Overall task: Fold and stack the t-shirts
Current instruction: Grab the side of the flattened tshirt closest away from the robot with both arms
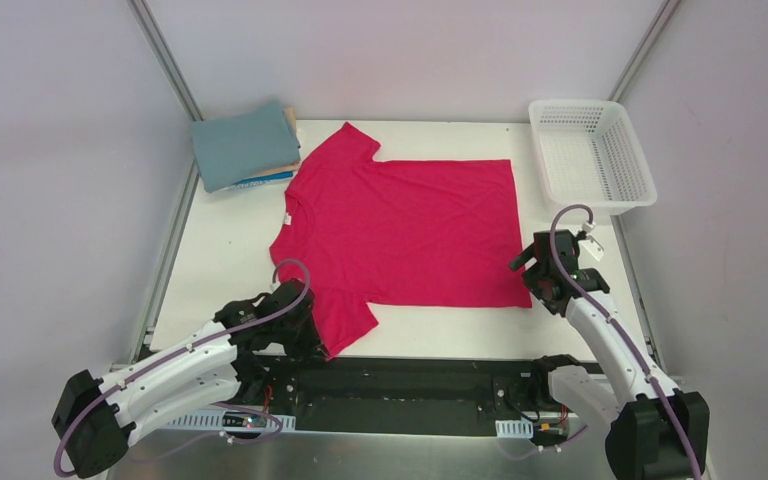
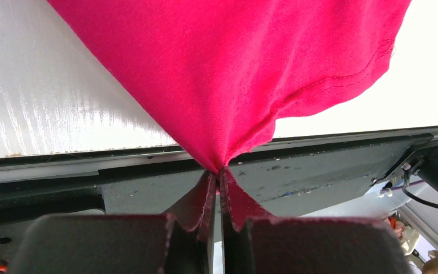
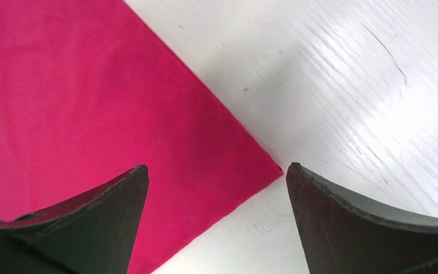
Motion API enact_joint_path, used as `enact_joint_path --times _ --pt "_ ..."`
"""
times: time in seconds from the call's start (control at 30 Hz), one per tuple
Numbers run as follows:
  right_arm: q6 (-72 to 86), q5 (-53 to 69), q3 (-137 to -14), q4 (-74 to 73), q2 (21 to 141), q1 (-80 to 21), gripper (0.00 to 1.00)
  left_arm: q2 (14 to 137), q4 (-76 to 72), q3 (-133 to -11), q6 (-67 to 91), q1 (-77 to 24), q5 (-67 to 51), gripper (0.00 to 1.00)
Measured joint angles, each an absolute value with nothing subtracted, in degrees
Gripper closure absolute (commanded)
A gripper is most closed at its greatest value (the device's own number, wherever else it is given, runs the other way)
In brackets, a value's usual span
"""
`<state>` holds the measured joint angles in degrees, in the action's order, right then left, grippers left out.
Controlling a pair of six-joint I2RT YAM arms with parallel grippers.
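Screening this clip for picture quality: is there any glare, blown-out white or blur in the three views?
Top view: even light, sharp, the pink shirt reads clearly. Left wrist view: the table burns out to white at upper right; the left gripper, shut on the shirt, is soft up close. Right wrist view: streaky glare on the table; the open right gripper looks dark.

A white table point(image 1: 215, 260) stands enclosed by plain pale walls point(image 1: 50, 150) under even light.
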<state>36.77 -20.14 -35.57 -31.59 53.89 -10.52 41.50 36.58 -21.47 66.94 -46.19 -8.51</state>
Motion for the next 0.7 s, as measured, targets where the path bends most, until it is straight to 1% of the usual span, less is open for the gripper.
enact_joint_path --times 0.07,0.2,0.3,0.43,0.5,0.57,0.7 --pt "38.0 -20.2 -34.0 -32.1 53.6 -10.5 0.09 41.5 36.4 -21.5 66.9 -46.2 -8.4 1.00" --pt "40.8 -20.3 -30.4 -32.9 53.6 -10.3 0.17 41.2 35.7 -21.5 66.6 -46.2 -8.1 1.00" --pt "42.7 -20.4 -28.1 -32.6 53.7 -10.3 0.26 40.8 35.1 -22.0 66.2 -46.2 -8.0 1.00" --pt "44.6 -20.6 -26.0 -31.6 53.7 -10.3 0.43 41.3 34.1 -23.4 65.0 -46.2 -8.1 1.00" --pt "45.1 -20.6 -25.5 -31.2 53.7 -10.2 0.47 42.1 33.5 -24.0 64.7 -46.2 -8.1 1.00" --pt "45.6 -20.6 -25.4 -30.6 54.0 -10.2 0.50 42.9 33.1 -24.4 64.4 -46.2 -8.1 1.00" --pt "46.1 -20.5 -25.4 -29.6 54.7 -10.2 0.60 43.8 33.1 -24.6 64.1 -46.2 -8.1 1.00"
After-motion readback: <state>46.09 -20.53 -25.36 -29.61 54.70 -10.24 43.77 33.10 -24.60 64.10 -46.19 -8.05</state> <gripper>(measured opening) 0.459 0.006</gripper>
